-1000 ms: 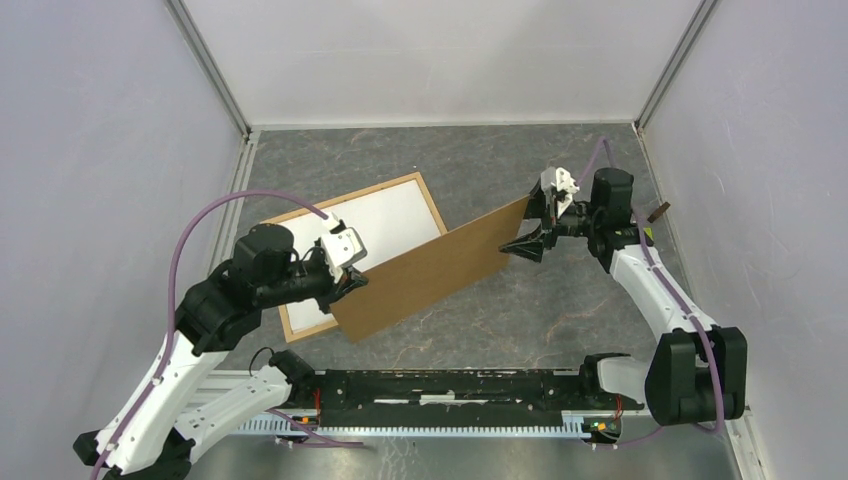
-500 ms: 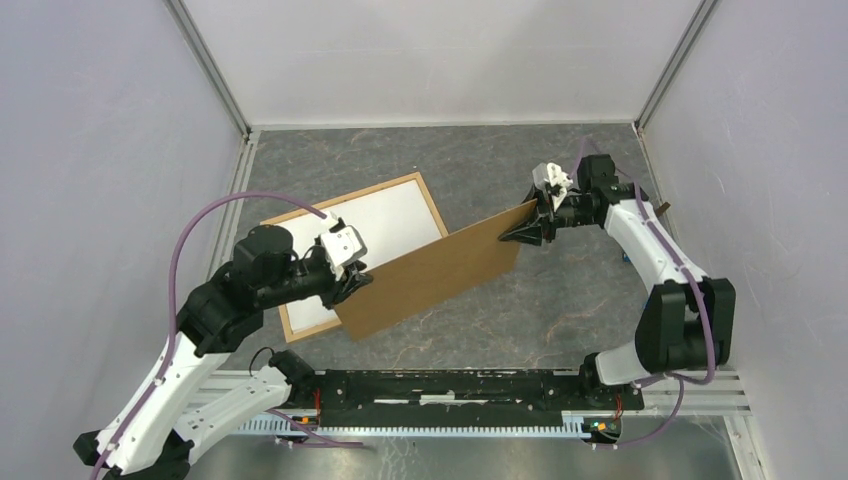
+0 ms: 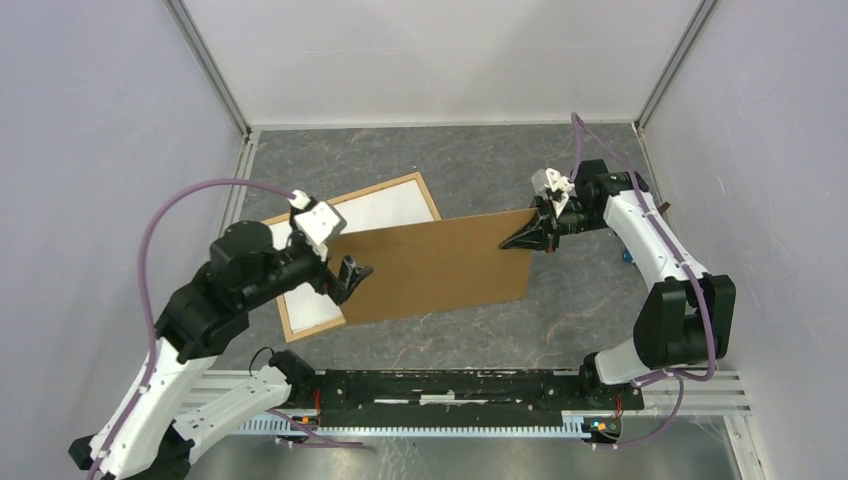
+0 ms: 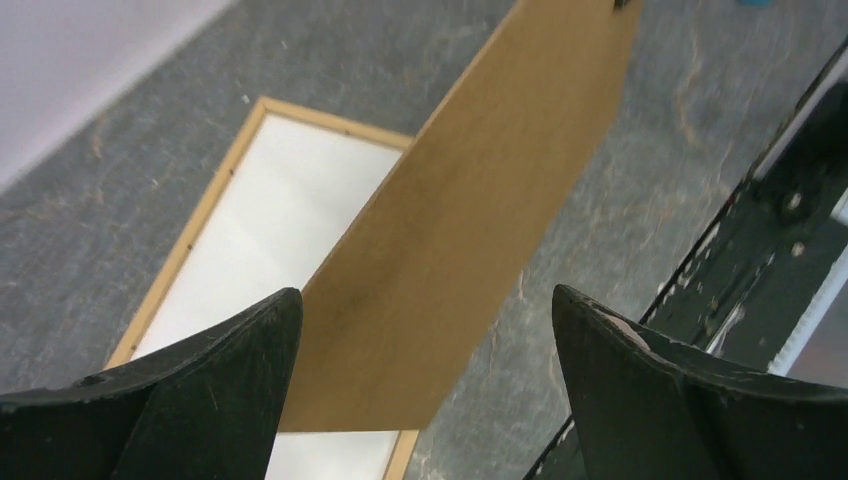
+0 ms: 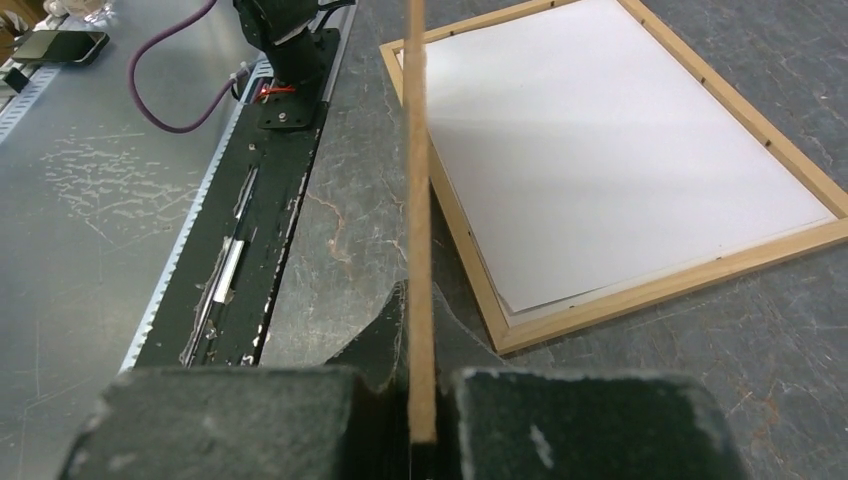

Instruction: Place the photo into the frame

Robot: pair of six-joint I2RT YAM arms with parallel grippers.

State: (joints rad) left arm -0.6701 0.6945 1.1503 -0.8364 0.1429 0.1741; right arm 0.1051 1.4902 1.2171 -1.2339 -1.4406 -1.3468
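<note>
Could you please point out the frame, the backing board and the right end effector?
frame (image 5: 660, 286): right wrist view, nearest wooden rail.
backing board (image 3: 430, 265): top external view, middle of face.
right end effector (image 3: 518, 240): top external view, between fingertips.

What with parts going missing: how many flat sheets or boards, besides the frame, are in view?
2. A brown board is held by its edge in the jaws of the right gripper, partly over the frame; a white sheet lies inside that frame. Others may be hidden.

Robot lab cell — white enclosure walls (image 3: 440, 60), aluminium rails (image 3: 207, 65), grey tabletop (image 3: 470, 160).
</note>
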